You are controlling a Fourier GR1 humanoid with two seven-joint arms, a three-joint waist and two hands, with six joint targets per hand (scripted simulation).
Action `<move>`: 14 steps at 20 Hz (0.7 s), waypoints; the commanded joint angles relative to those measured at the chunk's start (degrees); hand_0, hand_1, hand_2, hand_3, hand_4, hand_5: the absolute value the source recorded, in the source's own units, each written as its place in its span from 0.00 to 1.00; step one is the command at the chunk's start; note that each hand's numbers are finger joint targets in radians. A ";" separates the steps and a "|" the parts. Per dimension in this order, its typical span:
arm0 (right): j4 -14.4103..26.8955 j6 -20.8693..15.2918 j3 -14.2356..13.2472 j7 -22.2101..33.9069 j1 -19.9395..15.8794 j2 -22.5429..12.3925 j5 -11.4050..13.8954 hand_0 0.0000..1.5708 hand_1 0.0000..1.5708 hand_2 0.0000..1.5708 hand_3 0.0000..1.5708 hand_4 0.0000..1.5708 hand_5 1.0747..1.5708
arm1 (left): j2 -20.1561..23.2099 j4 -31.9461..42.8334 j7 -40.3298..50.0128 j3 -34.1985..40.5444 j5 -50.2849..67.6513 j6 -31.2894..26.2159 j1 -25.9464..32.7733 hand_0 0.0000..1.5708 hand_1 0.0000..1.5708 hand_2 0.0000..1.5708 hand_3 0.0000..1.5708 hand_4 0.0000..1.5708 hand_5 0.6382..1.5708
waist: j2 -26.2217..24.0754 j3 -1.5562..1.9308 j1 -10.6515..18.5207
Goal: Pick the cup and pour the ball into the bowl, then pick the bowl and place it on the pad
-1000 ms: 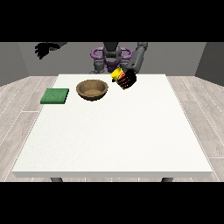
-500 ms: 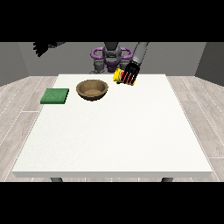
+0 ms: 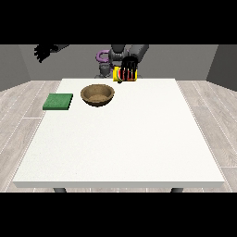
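Observation:
The yellow and red cup [image 3: 118,74] is held in the air at the table's far edge, tipped on its side. The hand at the view's right [image 3: 129,69] has its black fingers curled round it. The cup hangs to the right of and behind the brown wooden bowl [image 3: 97,95], which stands on the table's far left part. I see no ball. A green pad [image 3: 58,101] lies flat to the left of the bowl. The hand at the view's left [image 3: 44,51] is raised high beyond the table's left corner, fingers spread, holding nothing.
The white table [image 3: 125,139] stretches wide toward the camera. The robot's grey torso [image 3: 115,53] stands behind the far edge, with a purple ring [image 3: 100,57] beside it.
The hand with the cup has risen and shifted slightly left toward the bowl's side, and the cup is tipped further. The other hand stays raised. Bowl and pad have not moved.

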 commanded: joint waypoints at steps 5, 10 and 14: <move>0.83 -1.54 3.52 1.54 -5.31 2.78 1.74 0.00 0.00 0.00 0.00 0.42 0.98 | -1.95 -5.93 17.48 -10.43 -8.91 -10.73 -1.89 0.37 0.37 1.00 0.76 0.52 1.00 | 0.09 -0.08 -4.31; 5.53 0.85 2.91 -1.58 -6.98 1.45 2.40 0.00 0.00 0.00 0.00 0.42 0.98 | -1.98 -15.17 21.15 -17.73 -10.46 -23.69 -2.18 0.00 0.00 0.67 0.88 0.47 1.00 | 0.66 -0.03 -4.46; 4.66 -0.91 2.99 1.33 -6.39 1.37 2.55 0.00 0.00 0.00 0.00 0.44 0.99 | -1.98 -19.69 17.64 -17.31 -10.15 -29.99 -1.10 0.00 0.00 0.79 0.96 0.57 1.00 | -1.83 -0.10 -2.37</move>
